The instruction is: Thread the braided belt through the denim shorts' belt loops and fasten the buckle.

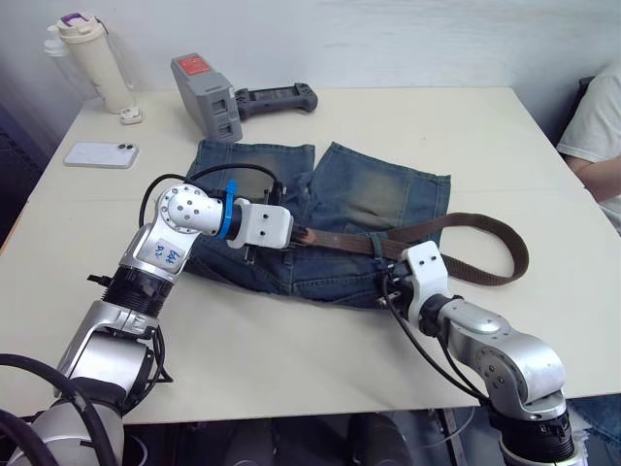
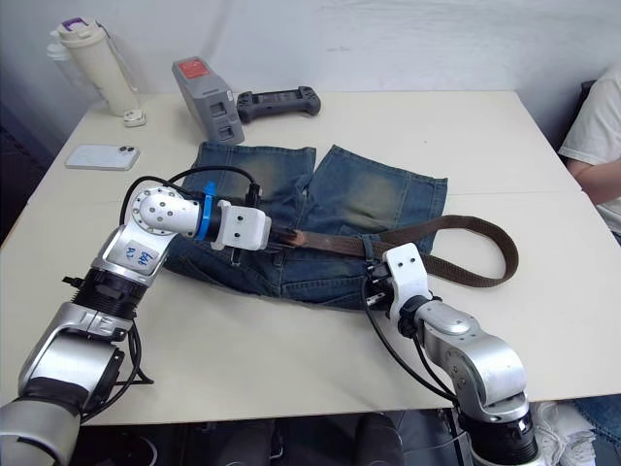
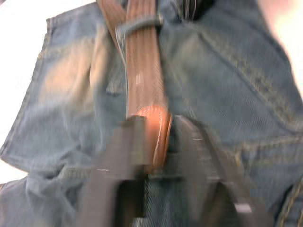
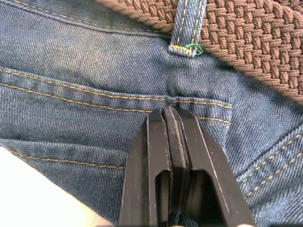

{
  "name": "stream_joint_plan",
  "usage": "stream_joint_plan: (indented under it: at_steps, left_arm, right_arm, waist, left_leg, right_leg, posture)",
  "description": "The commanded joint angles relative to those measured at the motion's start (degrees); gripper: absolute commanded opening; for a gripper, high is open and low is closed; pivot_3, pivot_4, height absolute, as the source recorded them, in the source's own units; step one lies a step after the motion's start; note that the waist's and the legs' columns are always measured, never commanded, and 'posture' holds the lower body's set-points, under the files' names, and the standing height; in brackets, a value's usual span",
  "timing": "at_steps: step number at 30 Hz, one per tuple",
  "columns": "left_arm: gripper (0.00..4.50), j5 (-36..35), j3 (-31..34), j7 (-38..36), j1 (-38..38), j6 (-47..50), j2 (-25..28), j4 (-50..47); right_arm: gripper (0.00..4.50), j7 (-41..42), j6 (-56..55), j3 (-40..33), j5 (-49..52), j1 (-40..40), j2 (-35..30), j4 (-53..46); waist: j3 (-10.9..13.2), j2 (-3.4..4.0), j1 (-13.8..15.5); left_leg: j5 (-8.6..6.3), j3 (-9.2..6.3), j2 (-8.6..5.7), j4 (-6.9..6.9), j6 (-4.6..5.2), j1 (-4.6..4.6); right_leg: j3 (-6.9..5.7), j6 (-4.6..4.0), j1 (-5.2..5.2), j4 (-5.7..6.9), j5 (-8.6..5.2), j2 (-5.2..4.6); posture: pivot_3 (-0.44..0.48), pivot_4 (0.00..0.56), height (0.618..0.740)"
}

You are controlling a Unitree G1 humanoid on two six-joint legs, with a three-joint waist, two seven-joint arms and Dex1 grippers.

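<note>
The denim shorts lie flat in the middle of the table. The braided belt runs along the waistband and curls in a wide loop off the shorts' right side. My left gripper is opening around the belt's tan leather tip, just past a belt loop that the strap passes under. My right gripper is shut, its tips resting on the denim just below the same belt loop that has the strap through it. The buckle is hidden.
A white phone, a cream bottle, a grey device and a black controller sit along the table's far left. A person's sleeve is at the right edge. Bare tabletop lies in front of the shorts.
</note>
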Motion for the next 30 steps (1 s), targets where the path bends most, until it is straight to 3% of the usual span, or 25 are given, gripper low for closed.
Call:
stream_joint_plan:
  at_steps: [1, 3, 4, 10, 13, 17, 21, 28, 30]
  left_arm:
    - [3.39, -5.37, 4.13, -3.73, 0.06, 3.72, 2.33, -1.71]
    - [4.26, -9.69, 6.64, -6.01, 0.30, 7.87, 3.17, -1.86]
    - [4.41, -11.49, 7.65, -7.35, 0.57, 9.64, 3.69, -2.00]
    - [4.41, -17.64, 11.11, -12.82, 2.61, 20.40, 7.94, -3.49]
    - [4.50, -18.96, 11.76, -12.41, 3.45, 24.93, 8.54, -5.05]
    - [4.50, -18.82, 11.24, -11.17, 4.92, 28.56, 8.30, -8.31]
    - [4.50, -18.11, 10.76, -9.10, 7.32, 30.20, 7.82, -11.50]
    - [4.50, -17.81, 9.84, -7.38, 10.06, 31.37, 7.48, -14.71]
    - [4.50, -17.64, 9.38, -7.38, 10.21, 31.41, 7.42, -14.95]
  right_arm:
    - [0.00, 1.39, 2.00, -3.38, 1.62, -0.64, -1.20, -2.25]
    - [0.00, 3.55, 2.83, -4.78, 4.05, -1.59, -2.08, -5.20]
    - [0.00, 4.12, 3.57, -5.77, 5.28, -2.12, -2.19, -6.49]
    - [0.00, 11.22, 5.01, -7.71, 10.74, -5.01, -9.11, -11.66]
    - [0.87, 16.58, 4.15, -4.38, 11.29, -7.59, -15.56, -10.44]
    - [2.71, 23.92, -1.43, 4.01, 7.81, -9.83, -23.07, -6.35]
    - [4.45, 29.53, -7.32, 11.33, 3.82, -12.25, -25.88, -1.34]
    - [4.45, 32.84, -12.73, 18.78, -4.25, -17.41, -24.86, 10.86]
    - [3.91, 30.65, -11.74, 18.09, -5.88, -18.14, -23.15, 14.51]
  waist:
    - [0.01, 0.01, 0.06]
    - [0.03, 0.05, 0.12]
    - [0.04, 0.05, 0.14]
    - [0.05, 0.08, 0.16]
    - [0.07, 0.09, 0.14]
    - [0.08, 0.07, 0.21]
    - [0.09, 0.06, 0.14]
    - [0.09, 0.05, 0.10]
    - [0.09, 0.05, 0.14]
  left_leg:
    - [0.00, 0.00, 0.00, -0.01, 0.00, 0.00]
    - [0.00, 0.01, -0.01, 0.00, 0.00, -0.02]
    - [0.00, 0.01, -0.01, -0.01, 0.00, -0.03]
    - [-0.01, 0.00, -0.01, -0.03, 0.01, -0.04]
    - [-0.01, 0.00, 0.00, -0.04, 0.01, -0.03]
    - [-0.02, -0.01, -0.01, -0.04, 0.02, -0.04]
    - [-0.01, 0.02, -0.01, -0.04, 0.01, -0.04]
    - [0.00, 0.04, -0.01, -0.02, 0.00, -0.04]
    - [0.00, 0.04, -0.01, 0.01, 0.00, -0.05]
  right_leg:
    - [0.00, 0.00, -0.01, 0.00, 0.00, 0.00]
    - [0.00, 0.00, -0.02, -0.03, 0.00, 0.00]
    - [0.00, 0.00, -0.02, -0.03, 0.00, -0.01]
    - [0.00, 0.00, -0.02, -0.07, 0.00, -0.01]
    - [-0.01, 0.00, -0.04, -0.06, 0.00, 0.00]
    - [-0.01, 0.00, -0.02, -0.09, 0.00, 0.00]
    - [0.00, 0.00, -0.03, -0.10, 0.00, -0.01]
    - [0.00, 0.00, -0.04, -0.09, 0.00, -0.01]
    - [0.00, 0.00, -0.03, -0.09, 0.00, -0.01]
  posture:
    - [0.000, 0.150, 0.740]
    - [0.000, 0.150, 0.740]
    - [0.000, 0.150, 0.740]
    - [0.000, 0.150, 0.740]
    - [0.000, 0.150, 0.740]
    - [0.000, 0.150, 0.740]
    - [0.000, 0.150, 0.740]
    - [0.000, 0.150, 0.740]
    - [0.000, 0.150, 0.740]
